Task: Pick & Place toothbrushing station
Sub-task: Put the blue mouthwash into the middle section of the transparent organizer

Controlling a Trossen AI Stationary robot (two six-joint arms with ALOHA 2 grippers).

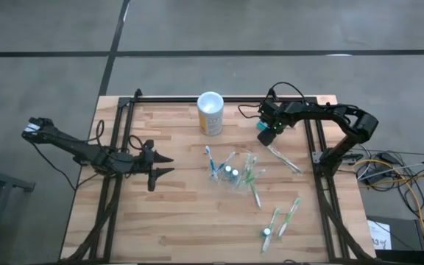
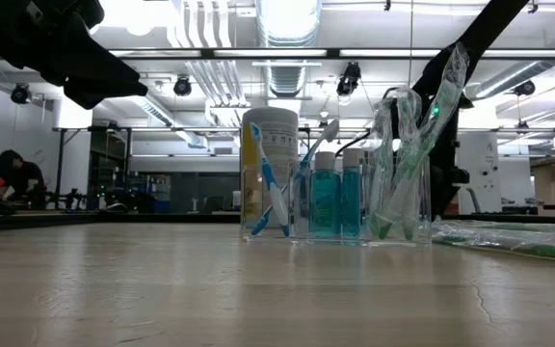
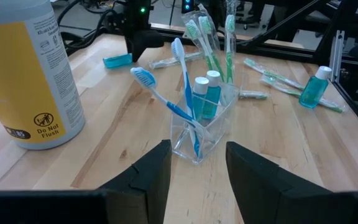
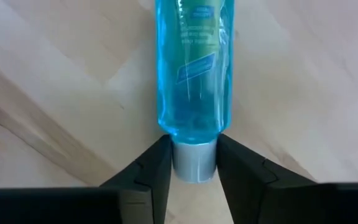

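Right gripper (image 4: 188,163) pinches the grey cap of a blue mouthwash bottle (image 4: 193,68) lying on the table (image 1: 168,213); left gripper (image 3: 197,168) stands spread before the toothbrushing station (image 3: 205,127).

We saw bare table (image 1: 168,213) on the left. Loose toothbrushes (image 1: 282,217) lay on the right and a yellow can (image 1: 210,114) stood at the back.
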